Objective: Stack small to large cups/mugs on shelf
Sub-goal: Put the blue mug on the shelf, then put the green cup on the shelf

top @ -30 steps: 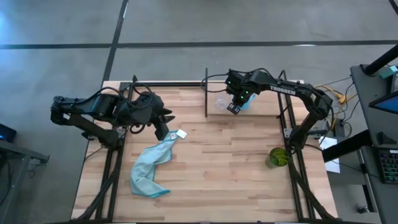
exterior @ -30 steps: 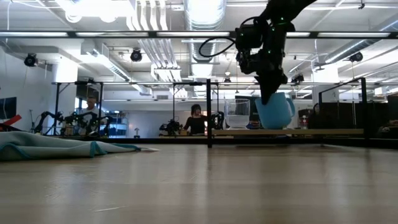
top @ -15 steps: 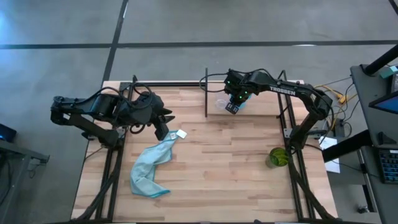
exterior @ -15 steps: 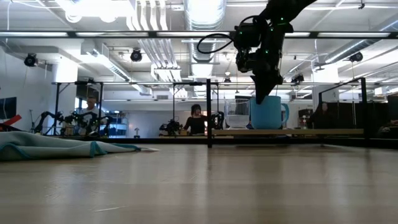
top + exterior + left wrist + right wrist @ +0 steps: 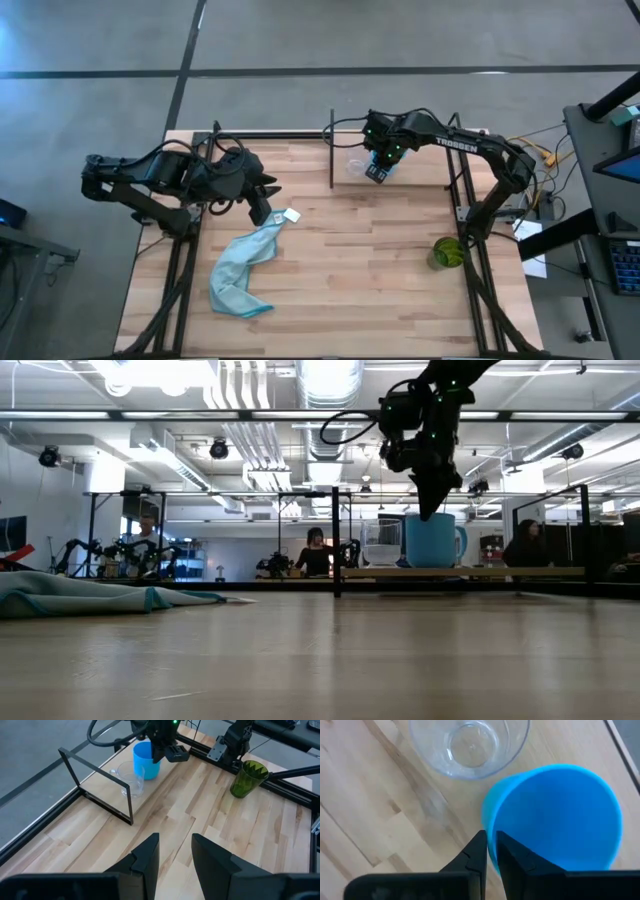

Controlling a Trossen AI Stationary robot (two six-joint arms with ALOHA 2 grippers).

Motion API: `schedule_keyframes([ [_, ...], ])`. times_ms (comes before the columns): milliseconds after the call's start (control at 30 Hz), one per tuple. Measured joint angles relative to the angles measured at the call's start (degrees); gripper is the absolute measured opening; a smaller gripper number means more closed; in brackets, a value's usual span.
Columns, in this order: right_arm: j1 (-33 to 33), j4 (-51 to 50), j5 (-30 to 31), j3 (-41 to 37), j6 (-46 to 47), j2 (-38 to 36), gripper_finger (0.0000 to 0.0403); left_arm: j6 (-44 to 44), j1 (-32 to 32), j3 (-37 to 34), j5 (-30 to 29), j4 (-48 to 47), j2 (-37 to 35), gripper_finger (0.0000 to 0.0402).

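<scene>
High view, from left to right: the left gripper (image 5: 266,203) waits over the left side of the table, fingers parted and holding nothing, just beside the one light blue cloth (image 5: 243,271), which lies crumpled near the left front. It plays no part here, so keeping clear of the shelf makes sense. Farther right, at the far edge, the shelf (image 5: 425,172) carries two vessels: one clear cup (image 5: 355,165) and, touching or nearly touching it, one blue mug (image 5: 389,164). The right gripper (image 5: 377,169) pinches the blue mug's rim, one finger inside and one outside the wall, probably to set it upright beside the smaller cup so the row runs small to large. In the low view the mug stands level on the board. One green cup (image 5: 447,252) stands well apart, near the table's right front edge, not yet shelved.
</scene>
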Motion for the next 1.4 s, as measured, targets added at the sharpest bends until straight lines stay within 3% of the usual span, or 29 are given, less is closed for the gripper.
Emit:
schedule_keyframes([
  [367, 1.0, -4.1, -0.8, 1.4, 3.9, -7.2, 0.0034, 0.5, 0.0, 0.0, 0.0, 0.0, 0.0, 0.01],
  [667, 2.8, -23.1, -12.4, 1.2, 9.0, -18.1, 0.0034, 0.5, 0.0, 0.0, 0.0, 0.0, 0.0, 0.01],
  [1000, 14.0, -27.8, -12.5, -1.4, 21.8, -30.0, 0.0034, 2.1, 0.0, -0.1, 0.0, 1.2, 1.2, 0.01],
  [1400, 26.3, -28.8, -12.0, -9.8, 22.1, -29.1, 0.0034, 4.7, 0.0, -0.1, 0.0, 2.9, 3.0, 0.01],
])
